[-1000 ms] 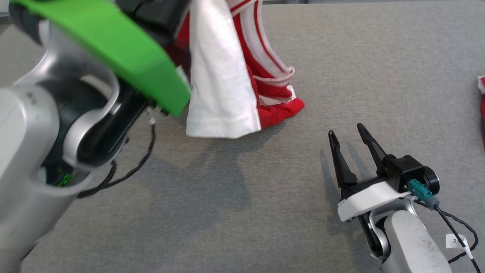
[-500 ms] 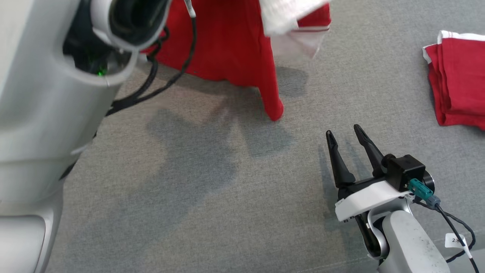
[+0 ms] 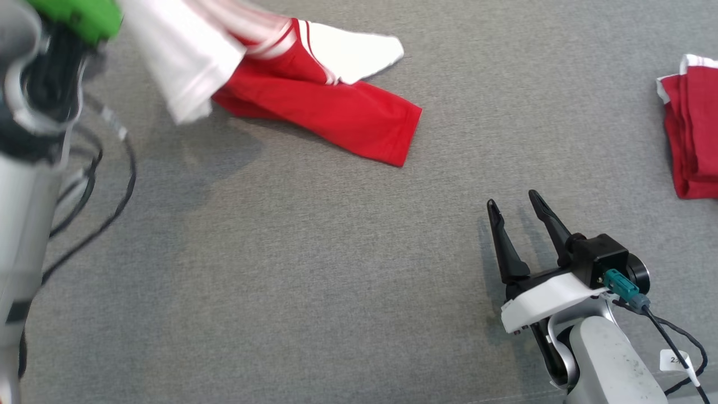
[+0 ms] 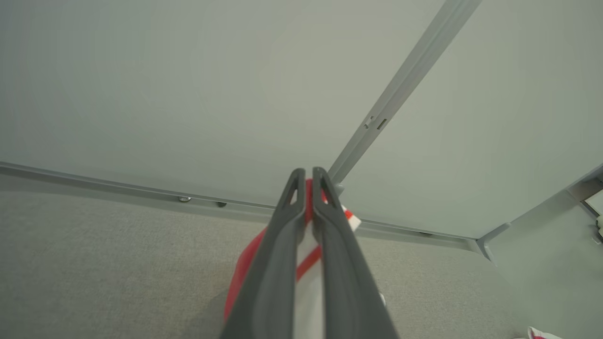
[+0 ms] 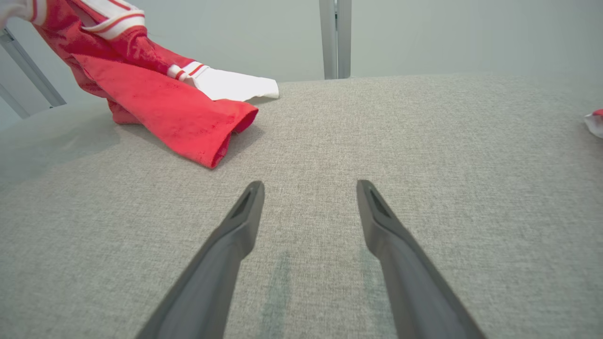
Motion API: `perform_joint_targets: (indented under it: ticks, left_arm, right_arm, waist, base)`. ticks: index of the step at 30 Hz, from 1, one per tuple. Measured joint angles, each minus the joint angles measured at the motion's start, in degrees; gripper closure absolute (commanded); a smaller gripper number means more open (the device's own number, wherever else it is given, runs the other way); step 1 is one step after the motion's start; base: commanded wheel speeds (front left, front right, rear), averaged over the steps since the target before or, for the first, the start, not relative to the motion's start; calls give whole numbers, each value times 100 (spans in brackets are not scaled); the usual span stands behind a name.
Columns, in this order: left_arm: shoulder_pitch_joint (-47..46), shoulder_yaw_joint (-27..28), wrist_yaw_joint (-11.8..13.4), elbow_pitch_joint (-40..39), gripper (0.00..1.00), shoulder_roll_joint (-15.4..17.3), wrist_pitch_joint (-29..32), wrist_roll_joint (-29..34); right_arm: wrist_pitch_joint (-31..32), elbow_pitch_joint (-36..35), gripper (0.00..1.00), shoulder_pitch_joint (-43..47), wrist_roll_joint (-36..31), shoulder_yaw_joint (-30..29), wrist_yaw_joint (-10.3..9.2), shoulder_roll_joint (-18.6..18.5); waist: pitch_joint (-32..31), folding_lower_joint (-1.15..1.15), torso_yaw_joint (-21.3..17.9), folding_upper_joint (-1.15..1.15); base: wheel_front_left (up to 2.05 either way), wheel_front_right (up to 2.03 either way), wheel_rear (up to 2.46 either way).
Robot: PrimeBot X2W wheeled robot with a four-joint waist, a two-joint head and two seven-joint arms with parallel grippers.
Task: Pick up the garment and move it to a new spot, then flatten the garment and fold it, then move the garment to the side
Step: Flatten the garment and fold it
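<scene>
The red and white garment [image 3: 336, 112] trails from the upper left down onto the grey table, its red part lying flat and a white sleeve beside it. In the left wrist view my left gripper [image 4: 307, 174] is shut on a pinch of the garment [image 4: 245, 268], which hangs below the fingers. My left arm [image 3: 33, 112] with its green cover stands at the far left. My right gripper [image 3: 512, 199] rests open near the lower right, well apart from the cloth. The right wrist view shows the right gripper [image 5: 311, 186] open over bare table, with the garment [image 5: 174, 103] ahead to the left.
A folded red cloth [image 3: 693, 140] lies at the table's right edge, its corner showing as the cloth [image 5: 594, 120] in the right wrist view. Pale wall panels with a metal post [image 5: 334, 37] close the table's far side. A black cable [image 3: 112, 185] dangles from my left arm.
The head camera has shifted. The garment hung free with its hem near the table; now its red lower part lies spread on the table. My right gripper has stayed open in place.
</scene>
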Motion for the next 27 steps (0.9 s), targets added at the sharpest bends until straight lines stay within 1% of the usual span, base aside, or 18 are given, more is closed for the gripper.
perform_joint_targets:
  ticks: [1,5,6,7,9,13,17,20,21,24,25,26,27]
  left_arm:
    - [276,83,9,59,100,99,-56,-44]
    - [1175,517,55,385,100,318,-390,-361]
    - [1373,609,45,464,100,341,-460,-428]
    - [1373,609,45,464,100,341,-460,-428]
    - [1702,719,-46,612,100,319,-589,-570]
    - [2143,826,-253,850,100,112,-881,-742]
    - [2414,884,-511,1060,100,-116,-1207,-820]
    - [2494,926,-687,1206,100,-221,-1410,-857]
    - [2494,936,-793,1267,100,-296,-1461,-889]
    - [2465,933,-888,1332,100,-390,-1516,-929]
    - [2434,939,-923,1354,66,-399,-1534,-957]
    - [2387,928,-936,1379,21,-397,-1551,-947]
    - [2347,895,-1003,1376,0,-382,-1628,-878]
  right_arm:
    - [0,5,0,8,-53,-22,0,0]
    - [-1,54,0,26,-235,-68,0,0]
    - [0,57,0,26,-282,-80,0,0]
    - [0,57,0,26,-282,-80,0,0]
    - [0,73,0,34,-400,-93,0,0]
    - [0,92,0,76,-561,-104,0,1]
    - [0,100,0,129,-725,-162,0,1]
    - [0,101,0,179,-803,-223,0,3]
    - [0,92,0,189,-846,-266,0,-14]
    - [0,119,0,150,-869,-212,0,-44]
    - [0,143,0,93,-876,-146,0,-67]
    - [0,176,0,21,-860,-80,0,-70]
    - [-1,230,0,-54,-823,-8,0,-69]
  waist:
    - [3,0,41,0]
    - [15,0,222,0]
    - [18,0,272,0]
    - [18,0,272,0]
    - [24,0,377,0]
    - [15,0,588,0]
    - [-24,0,772,0]
    - [-89,-1,865,0]
    - [-132,-1,910,0]
    - [-178,-1,975,0]
    - [-187,-1,995,0]
    - [-192,-1,1013,0]
    - [-194,-1,1029,0]
  base:
    - [0,0,0]
    - [0,0,0]
    - [0,0,0]
    - [0,0,0]
    - [0,0,0]
    - [0,0,0]
    - [0,0,0]
    - [0,0,0]
    - [0,0,0]
    - [0,0,0]
    - [0,0,0]
    - [0,0,0]
    - [0,0,0]
